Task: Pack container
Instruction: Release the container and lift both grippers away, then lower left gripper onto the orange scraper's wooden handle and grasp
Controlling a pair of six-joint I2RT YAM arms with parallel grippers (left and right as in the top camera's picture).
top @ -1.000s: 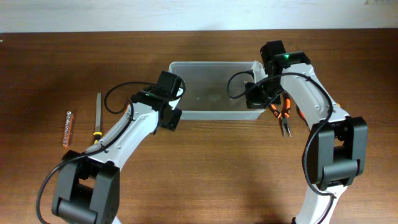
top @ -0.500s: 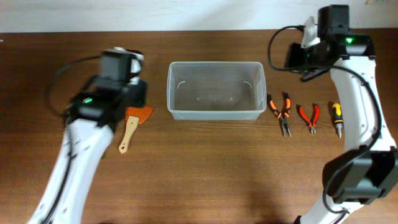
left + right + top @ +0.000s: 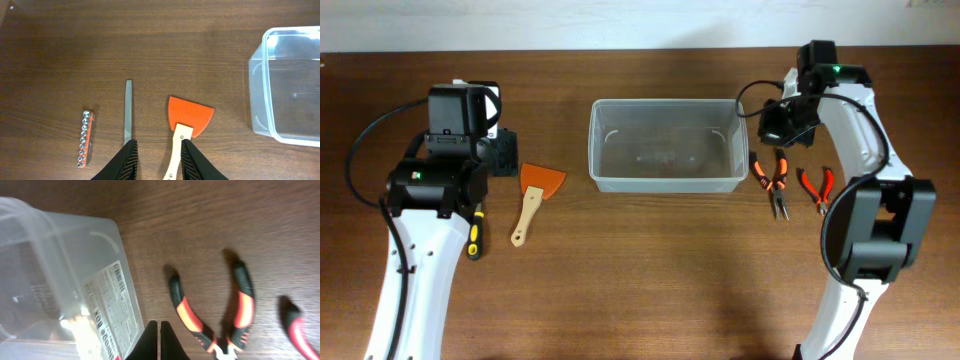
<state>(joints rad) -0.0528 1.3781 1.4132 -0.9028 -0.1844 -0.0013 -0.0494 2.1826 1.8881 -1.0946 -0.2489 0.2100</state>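
- Container: clear rectangular bin with rounded corners, upright with the rim up. Its long side runs 9-to-3. It stands on the wooden surface, a little to the 12 o'clock side of centre.
- Left pincer: jaws apart, nothing between them. It hangs above the surface at 9 o'clock of the container, well apart from it.
- Scraper: orange blade and pale wooden handle, lying flat between the left pincer and the container. The blade points to 12 and the handle to about 7. In the left wrist view the handle passes close beside the 3 o'clock finger, not gripped.
- File: grey blade, at 9 o'clock of the scraper and roughly parallel to it. Its lower end is hidden behind a finger.
- Bit strip: orange holder with a row of silver bits, near the file at its 9 o'clock, not touching.
- Right pincer: jaws closed tip to tip, holding nothing. It sits over the bare strip between the container's 3 o'clock wall and the pliers.
- Pliers: orange-and-black handles toward 12, nose toward 6, just beside the container's 3 o'clock end.
- Second pliers: near the first pair at its 3 o'clock, not touching it.
- Label: white, with a barcode, on the container's 3 o'clock wall. The print is too blurred to read.
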